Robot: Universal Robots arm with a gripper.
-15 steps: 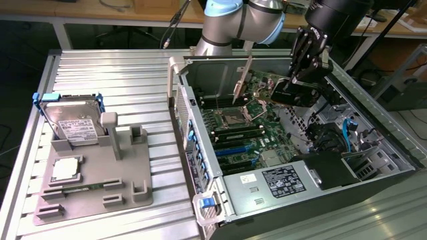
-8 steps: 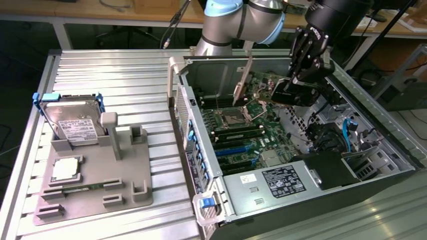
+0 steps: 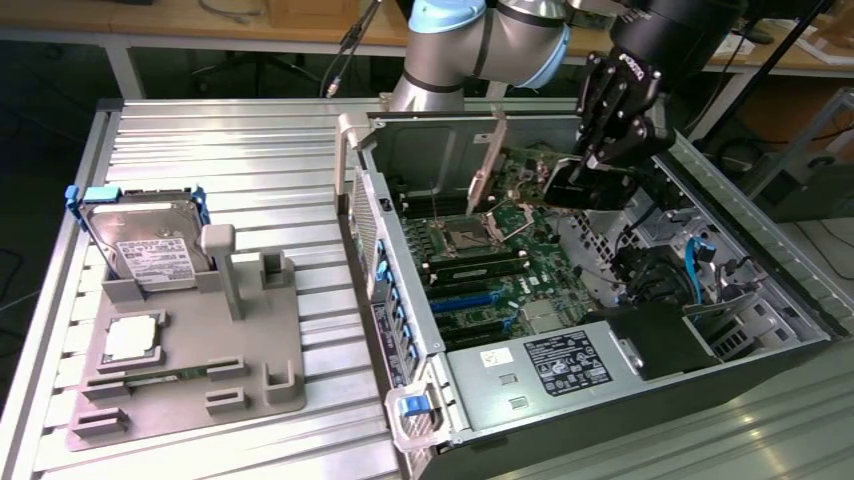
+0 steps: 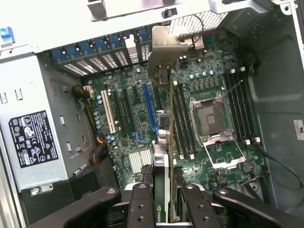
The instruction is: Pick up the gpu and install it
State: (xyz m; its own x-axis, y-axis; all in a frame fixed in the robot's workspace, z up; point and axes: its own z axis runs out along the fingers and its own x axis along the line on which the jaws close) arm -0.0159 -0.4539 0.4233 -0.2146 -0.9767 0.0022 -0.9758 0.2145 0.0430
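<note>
wrist view looks down along the gpu [image 4: 162, 164], held on edge in the gripper [image 4: 164, 192], whose fingers are closed partway onto the card's near end. its silver bracket [image 4: 164, 47] faces the case's rear slot openings, and the card hangs over the motherboard [image 4: 128, 123] just beside the blue slot [image 4: 149, 109]. to seat it well, i'd keep the card's edge parallel to the slot, line up the bracket, then press down evenly. in the exterior view the arm reaches in from 12 o'clock, wrist angled downward, gripper at about 2 o'clock above the open computer case [image 3: 387, 240]
</note>
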